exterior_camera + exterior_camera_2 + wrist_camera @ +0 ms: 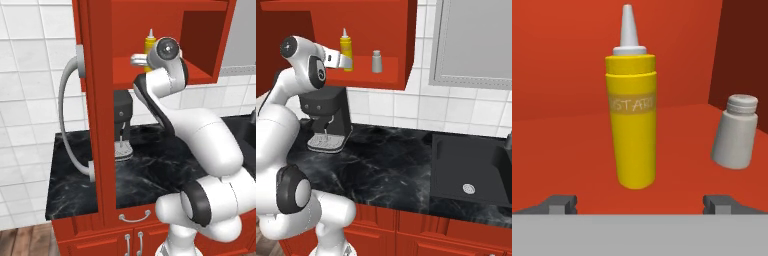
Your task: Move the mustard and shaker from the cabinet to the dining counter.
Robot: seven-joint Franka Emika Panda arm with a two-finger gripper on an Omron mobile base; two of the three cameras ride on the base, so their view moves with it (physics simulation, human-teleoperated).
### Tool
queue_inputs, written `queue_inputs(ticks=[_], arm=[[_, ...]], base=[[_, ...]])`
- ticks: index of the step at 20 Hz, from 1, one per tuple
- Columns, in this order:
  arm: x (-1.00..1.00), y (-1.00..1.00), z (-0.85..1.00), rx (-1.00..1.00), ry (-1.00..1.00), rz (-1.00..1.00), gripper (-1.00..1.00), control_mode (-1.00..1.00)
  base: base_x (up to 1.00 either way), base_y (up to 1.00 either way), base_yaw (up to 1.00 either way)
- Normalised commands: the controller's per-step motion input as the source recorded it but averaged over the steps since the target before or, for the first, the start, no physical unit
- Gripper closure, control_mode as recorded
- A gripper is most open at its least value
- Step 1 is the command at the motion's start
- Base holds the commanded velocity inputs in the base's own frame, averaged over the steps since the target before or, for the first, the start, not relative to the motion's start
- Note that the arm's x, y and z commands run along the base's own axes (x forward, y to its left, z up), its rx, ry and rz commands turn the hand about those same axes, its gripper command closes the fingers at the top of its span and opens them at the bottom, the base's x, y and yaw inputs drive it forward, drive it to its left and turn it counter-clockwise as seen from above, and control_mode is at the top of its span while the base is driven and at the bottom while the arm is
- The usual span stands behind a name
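— Where's the mustard [632, 122] just now?

— Standing upright on the cabinet [366, 75] shelf, nozzle up. Its long axis runs straight up and down, and from the hand's own camera it sits dead ahead, just a touch left of the middle between the two fingertips.

— And the shaker [735, 132]?

— On the same shelf, off to the mustard's right and apart from it. It's not in the line of the jaws.

— So the gripper [345, 61] is going for the bottle first?

— That's how I'd read it. The jaws are spread wide and holding nothing, one finger to each side of the bottle's line. From the right-hand base camera the fingers look to be right at the bottle's lower body, though I can't tell whether they've come around it or sit just short.

— What does the next move hang on?

— Going straight forward, I'd say. The bottle is upright and the fingers flank it level, so a short push in and a squeeze on the body should do.

— And the counter [386, 170]?

— Down below, black marble. Neither thing has reached it.
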Motion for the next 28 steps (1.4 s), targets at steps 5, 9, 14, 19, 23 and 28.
queue_inputs(ticks=[5,9,14,19,23,28], arm=[[0.30,0.00,0.00,0.00,0.00,0.00,-1.00,-1.00],[0.27,0.00,0.00,0.00,0.00,0.00,-1.00,-1.00],[0.27,0.00,0.00,0.00,0.00,0.00,-1.00,-1.00],[0.24,0.00,0.00,0.00,0.00,0.00,-1.00,-1.00],[0.21,0.00,0.00,0.00,0.00,0.00,-1.00,-1.00],[0.21,0.00,0.00,0.00,0.00,0.00,-1.00,-1.00]], base=[[0.00,0.00,0.00],[0.00,0.00,0.00],[0.00,0.00,0.00],[0.00,0.00,0.00],[0.00,0.00,0.00],[0.00,0.00,0.00]])
